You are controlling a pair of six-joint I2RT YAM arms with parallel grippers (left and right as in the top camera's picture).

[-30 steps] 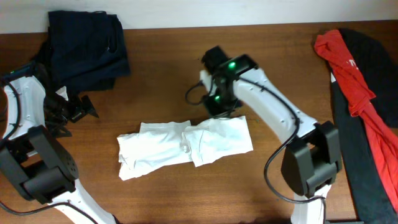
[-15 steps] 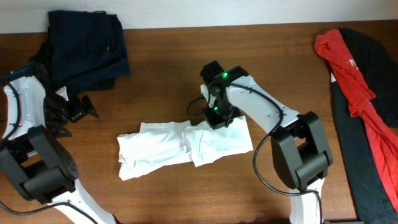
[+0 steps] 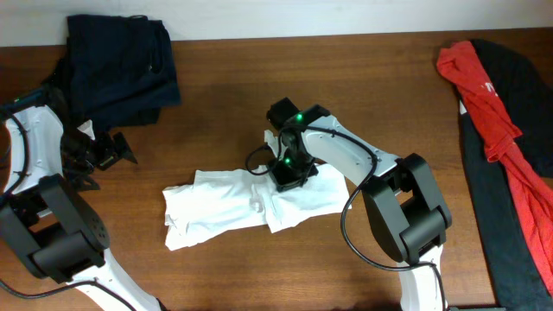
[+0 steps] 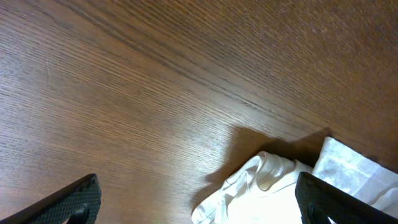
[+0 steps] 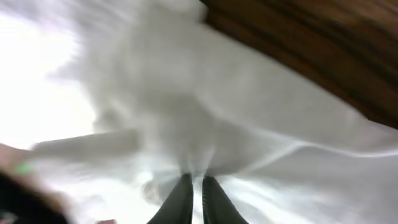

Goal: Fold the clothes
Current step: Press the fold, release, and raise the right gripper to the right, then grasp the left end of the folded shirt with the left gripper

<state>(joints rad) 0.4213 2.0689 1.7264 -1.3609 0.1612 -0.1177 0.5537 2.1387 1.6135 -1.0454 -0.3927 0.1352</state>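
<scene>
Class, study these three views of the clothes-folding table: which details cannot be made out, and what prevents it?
1. Right wrist view: blur smears the white T-shirt; any print is unreadable.
2. Overhead: fingertips of the right gripper are hidden beneath its own body.
3. Overhead: the black garment is cut off by the right edge.
4. Left wrist view: fingers of the left gripper are cropped by the bottom edge.

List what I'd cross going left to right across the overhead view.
Navy clothes → white T-shirt → red garment.
</scene>
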